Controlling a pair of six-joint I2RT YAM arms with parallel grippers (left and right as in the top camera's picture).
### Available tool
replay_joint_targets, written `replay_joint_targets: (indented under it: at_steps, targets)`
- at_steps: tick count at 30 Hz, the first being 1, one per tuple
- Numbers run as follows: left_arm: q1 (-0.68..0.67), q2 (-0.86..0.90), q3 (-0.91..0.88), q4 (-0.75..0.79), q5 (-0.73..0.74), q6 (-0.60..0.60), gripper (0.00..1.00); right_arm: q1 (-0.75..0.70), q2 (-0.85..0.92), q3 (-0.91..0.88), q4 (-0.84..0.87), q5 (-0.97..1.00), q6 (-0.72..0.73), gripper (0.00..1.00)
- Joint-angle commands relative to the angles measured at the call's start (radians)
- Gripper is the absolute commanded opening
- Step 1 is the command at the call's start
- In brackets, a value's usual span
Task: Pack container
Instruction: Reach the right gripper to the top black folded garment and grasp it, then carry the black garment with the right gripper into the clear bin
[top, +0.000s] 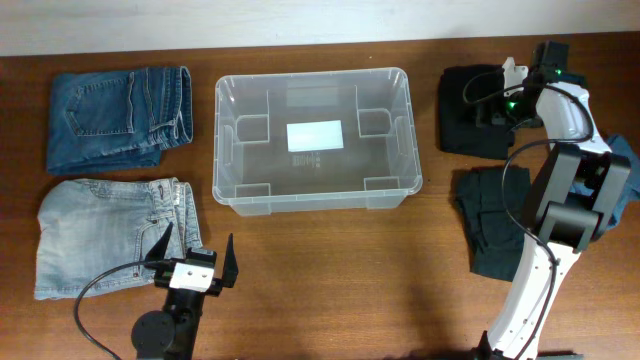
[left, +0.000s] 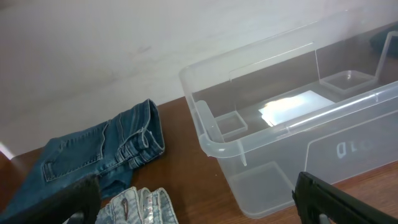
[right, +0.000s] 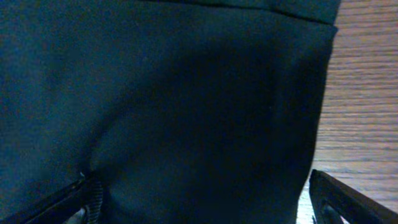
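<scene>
Across the brown tabletop (top: 330, 270), I am seeing the container (top: 225, 150) sitting empty in the middle, packing not yet begun, jeans (top: 120, 115) and dark garments (top: 475, 125) lying beside it, while my left hand (top: 195, 250) and right hand (right: 205, 193) are standing wide open, gripping nothing.

container (left: 323, 115) cropped right, dark garment (right: 186, 93) cropped

We count one container (top: 310, 203) and five garments: dark jeans (top: 118, 115) and pale jeans (top: 105, 235) on the left pincer's (top: 197, 255) side, and a black garment, a teal garment and a blue garment on the right pincer's (right: 199, 199) side.
</scene>
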Motion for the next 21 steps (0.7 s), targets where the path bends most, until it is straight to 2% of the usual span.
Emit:
replay_joint_targets:
  at_steps: [1, 2, 3, 5, 7, 9, 15, 16, 18, 21]
  targets:
    - [0.006, -0.005, -0.005, -0.002, -0.004, 0.008, 0.99, 0.011, 0.065, -0.005, -0.016, -0.079, 0.002, 0.95]
    - [0.006, -0.005, -0.005, -0.002, -0.004, 0.009, 0.99, 0.011, 0.068, -0.005, -0.015, -0.097, 0.015, 0.89]
    - [0.006, -0.005, -0.005, -0.002, -0.004, 0.008, 0.99, 0.012, 0.072, -0.005, -0.014, -0.115, 0.023, 0.79]
    - [0.006, -0.005, -0.005, -0.002, -0.004, 0.008, 0.99, 0.011, 0.078, -0.005, -0.014, -0.134, 0.026, 0.69]
    - [0.006, -0.005, -0.005, -0.002, -0.004, 0.009, 0.99, 0.011, 0.08, -0.005, -0.014, -0.133, 0.043, 0.66]
    - [0.006, -0.005, -0.005, -0.001, -0.004, 0.009, 0.99, 0.011, 0.082, -0.005, -0.014, -0.134, 0.052, 0.59]
    - [0.006, -0.005, -0.005, -0.002, -0.004, 0.009, 0.99, -0.01, 0.082, -0.002, -0.004, -0.154, 0.182, 0.2]
    - [0.006, -0.005, -0.005, -0.002, -0.004, 0.009, 0.99, -0.022, 0.082, 0.006, -0.009, -0.213, 0.184, 0.12]
    - [0.006, -0.005, -0.005, -0.002, -0.004, 0.009, 0.99, -0.045, 0.077, 0.018, -0.015, -0.348, 0.184, 0.05]
    - [0.006, -0.005, -0.005, -0.002, -0.004, 0.009, 0.99, -0.091, 0.072, 0.058, -0.015, -0.689, 0.185, 0.04]
